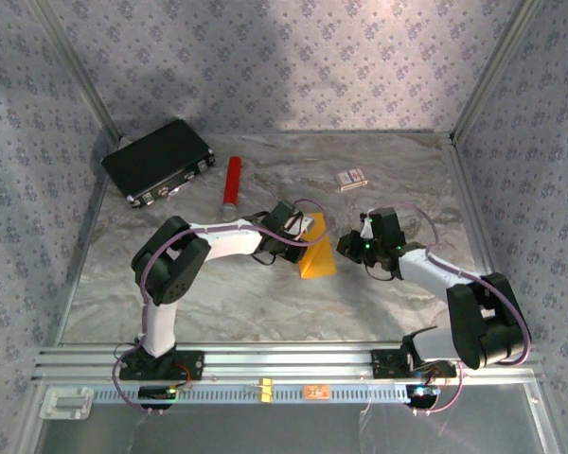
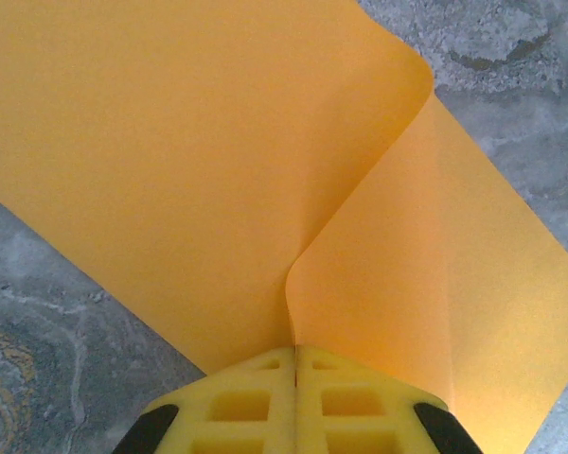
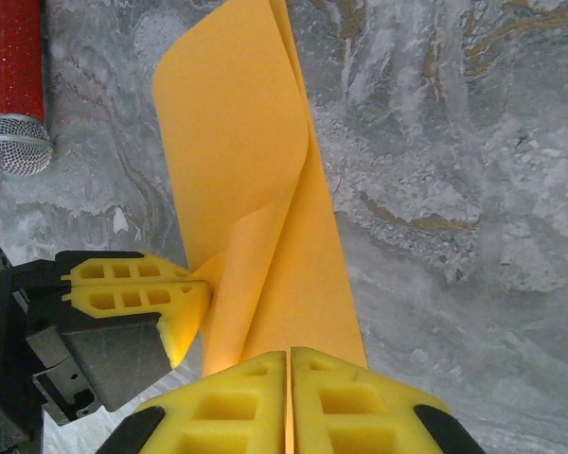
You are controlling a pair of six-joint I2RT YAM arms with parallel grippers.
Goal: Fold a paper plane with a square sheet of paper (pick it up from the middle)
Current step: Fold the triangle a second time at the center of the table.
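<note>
The square sheet of paper, plain orange-yellow, stands up off the marble table at the centre, bent double in soft curves. My left gripper holds its left side; in the left wrist view the jaws are pressed together on the sheet, which fans out ahead of them. From the right, my right gripper is slightly open near the sheet's edge, with paper showing in the slit of the right gripper. The left gripper's yellow fingers pinch the same sheet just to the left.
A red cylinder with a silver mesh end lies behind the left arm. A black case sits at the back left, and a small white-and-red box at the back right. Patterned walls enclose the table.
</note>
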